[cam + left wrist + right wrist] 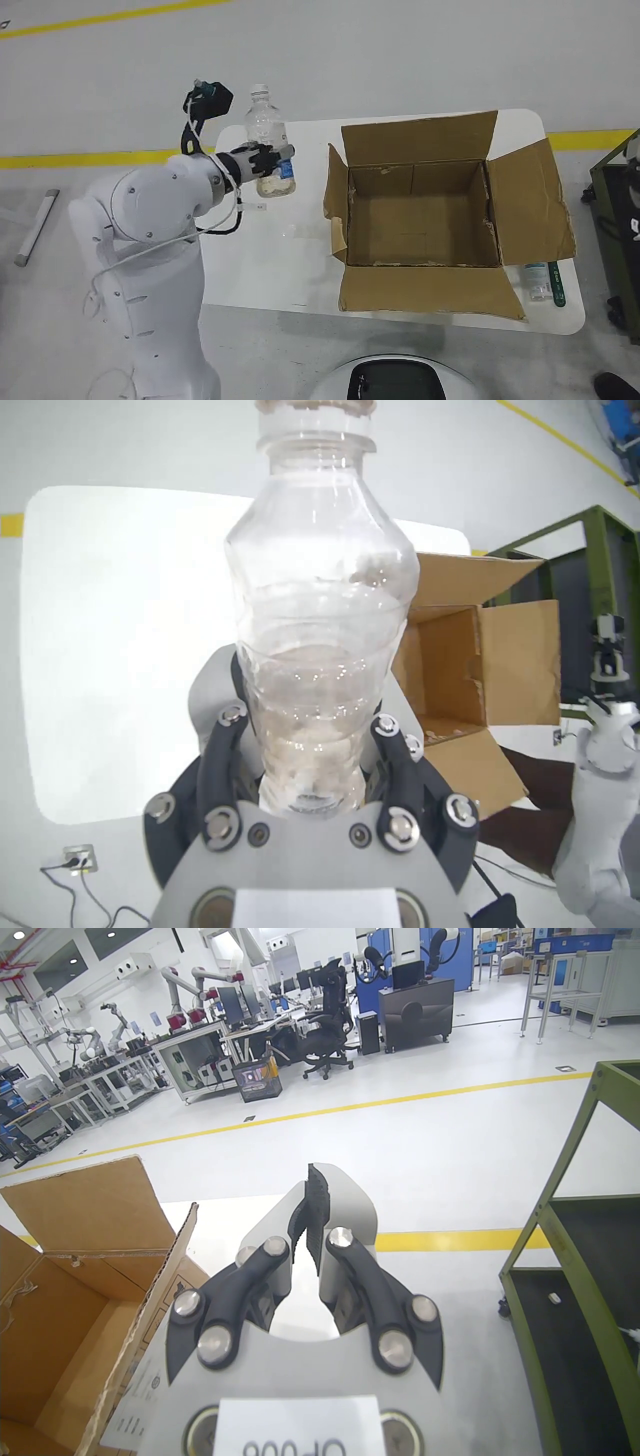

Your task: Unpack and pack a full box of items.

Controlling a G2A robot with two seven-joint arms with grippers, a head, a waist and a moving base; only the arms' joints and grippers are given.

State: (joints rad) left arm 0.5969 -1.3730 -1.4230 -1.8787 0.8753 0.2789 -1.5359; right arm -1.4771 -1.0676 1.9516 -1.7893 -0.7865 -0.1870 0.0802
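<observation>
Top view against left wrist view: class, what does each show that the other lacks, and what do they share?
Top view adds: the whole bare floor of the cardboard box and a small bottle lying on the white table by its flap. Left wrist view adds: a floor socket with cables. Shared: the left tool clamped on the clear bottle, the box, the table, the green cart.

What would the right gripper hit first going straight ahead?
Looks free: right gripper, shut, points over the table corner, between cardboard box and green cart, toward open floor; depth unclear.

Left pincer (310,725) gripping bottle (320,600), right pincer (312,1193) closed
</observation>
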